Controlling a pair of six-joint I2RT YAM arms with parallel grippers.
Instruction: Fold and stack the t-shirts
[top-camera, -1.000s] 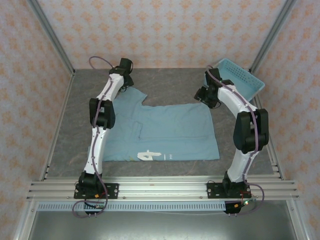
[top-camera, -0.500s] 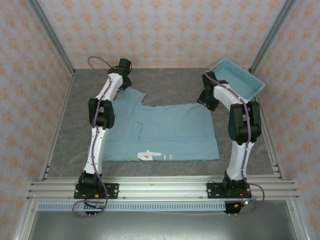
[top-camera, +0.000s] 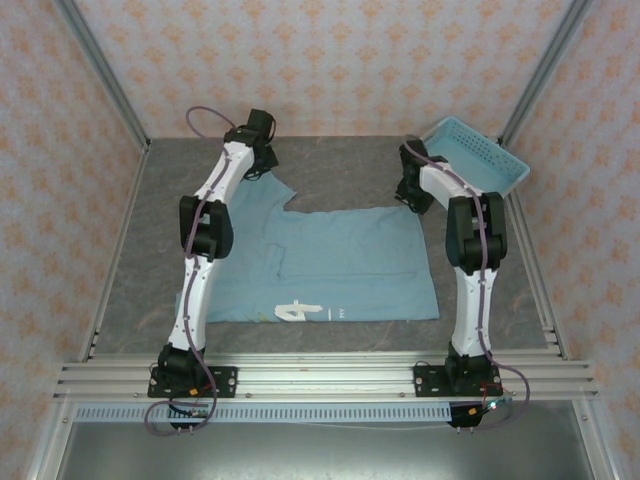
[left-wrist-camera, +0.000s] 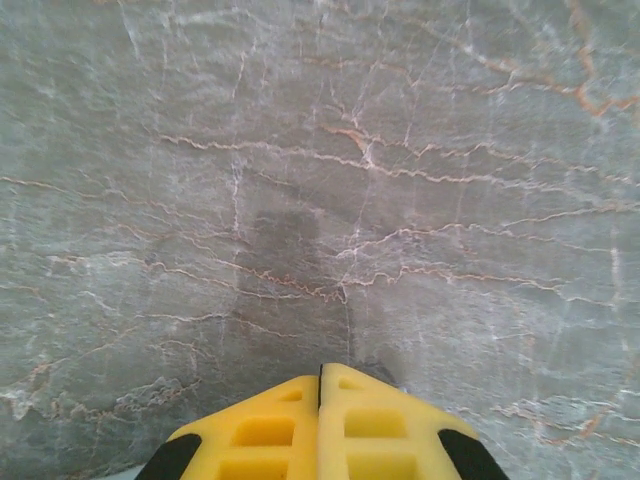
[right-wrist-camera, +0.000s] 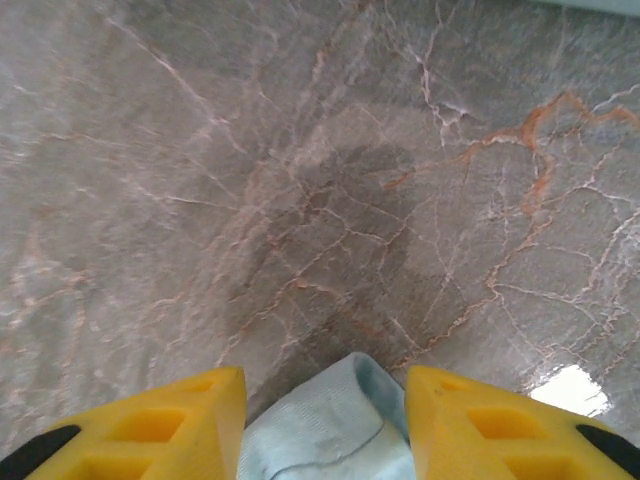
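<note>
Left jaws pressed together above bare table (left-wrist-camera: 300, 150); right jaws spread astride t-shirt (right-wrist-camera: 330, 430) corner (basket (top-camera: 480, 160) near).

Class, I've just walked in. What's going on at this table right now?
Two robot arms are working on a light blue t-shirt lying spread out on the grey table. Both reach to its far edge. The left gripper is shut by the far left corner; whether it pinches cloth cannot be told. The right gripper is open, with a corner of the shirt lying between its fingers. A blue basket sits at the far right.
</note>
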